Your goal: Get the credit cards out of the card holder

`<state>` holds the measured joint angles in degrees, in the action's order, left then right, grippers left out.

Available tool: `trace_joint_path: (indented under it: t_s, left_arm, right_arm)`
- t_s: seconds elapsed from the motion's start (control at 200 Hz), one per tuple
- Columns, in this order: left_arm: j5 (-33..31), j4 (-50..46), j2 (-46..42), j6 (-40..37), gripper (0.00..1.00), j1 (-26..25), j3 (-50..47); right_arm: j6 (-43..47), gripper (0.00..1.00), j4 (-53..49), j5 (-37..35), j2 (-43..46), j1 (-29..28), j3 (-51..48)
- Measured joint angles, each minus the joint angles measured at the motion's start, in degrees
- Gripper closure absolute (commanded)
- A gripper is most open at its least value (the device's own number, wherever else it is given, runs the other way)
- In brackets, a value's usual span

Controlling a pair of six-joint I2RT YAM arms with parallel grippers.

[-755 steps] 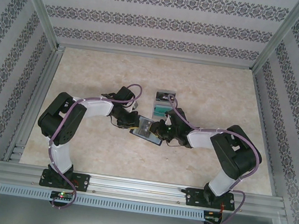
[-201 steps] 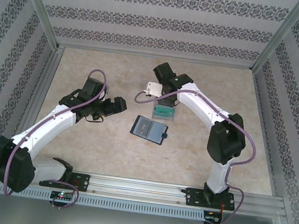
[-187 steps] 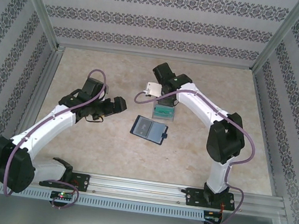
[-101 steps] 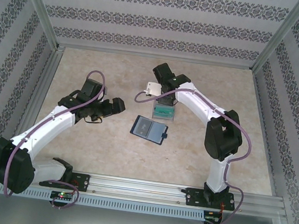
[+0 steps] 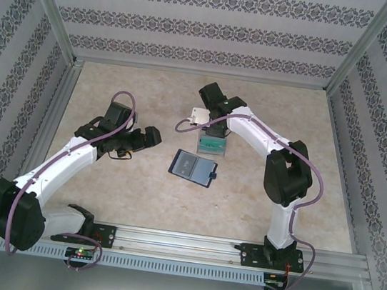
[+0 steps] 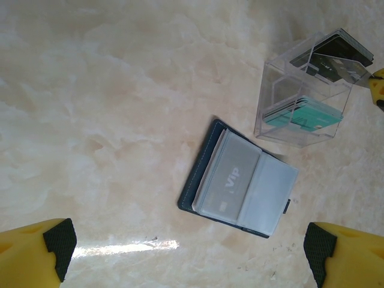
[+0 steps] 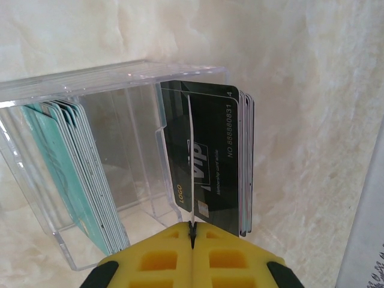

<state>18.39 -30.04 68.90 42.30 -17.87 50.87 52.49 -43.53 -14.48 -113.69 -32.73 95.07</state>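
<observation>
The left gripper (image 5: 149, 139) hangs above the table (image 5: 107, 90) on the left, its jaws spread wide and holding nothing. In the left wrist view its two yellow fingers (image 6: 51, 246) sit at the bottom corners.

The card holder (image 5: 194, 167) lies to its right and slightly nearer, well apart from those fingers. It is opened flat with the grey lining up and the black clasp tab (image 5: 212, 178) on its right edge. A pale card marked "VIP" (image 6: 231, 180) shows through one of its pockets.

Just beyond the holder, on its far right side, stands a clear plastic box (image 5: 212, 143). A stack of teal cards (image 7: 63, 162) stands on edge in its near compartment. A stack of dark cards (image 7: 219, 162) stands in its far one, the front card printed "VIP" and "LOGO". A clear divider (image 7: 147, 150) stands between the two stacks.

The right gripper (image 7: 192, 231) points down over the box's far compartment. Its yellow fingers are pressed together on a grey card (image 6: 339, 66), which is seen edge-on in the right wrist view against the dark stack. This gripper is well apart from the card holder.
</observation>
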Motion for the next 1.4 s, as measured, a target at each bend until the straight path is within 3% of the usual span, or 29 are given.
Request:
trace_joint_path:
  t_s: [0.25,0.525,0.694,1.399]
  left_arm:
    - [0.0,0.0,0.0,0.0,0.01,0.3,0.0]
    - [0.0,-0.2,0.0,0.0,0.01,0.4,-0.4]
    - [0.0,-0.2,0.0,0.0,0.01,0.7,-0.5]
    - [0.0,-0.2,0.0,0.0,0.01,0.8,-0.7]
  right_arm:
    - [0.0,1.0,0.6,0.4,-1.9,0.0,0.0]
    - [-1.5,0.8,1.4,0.5,-2.5,0.4,0.0]
    - [-2.8,0.75,2.5,0.4,-2.9,0.4,-0.4]
    - [-7.8,0.71,7.4,-5.7,-3.7,2.1,-0.4]
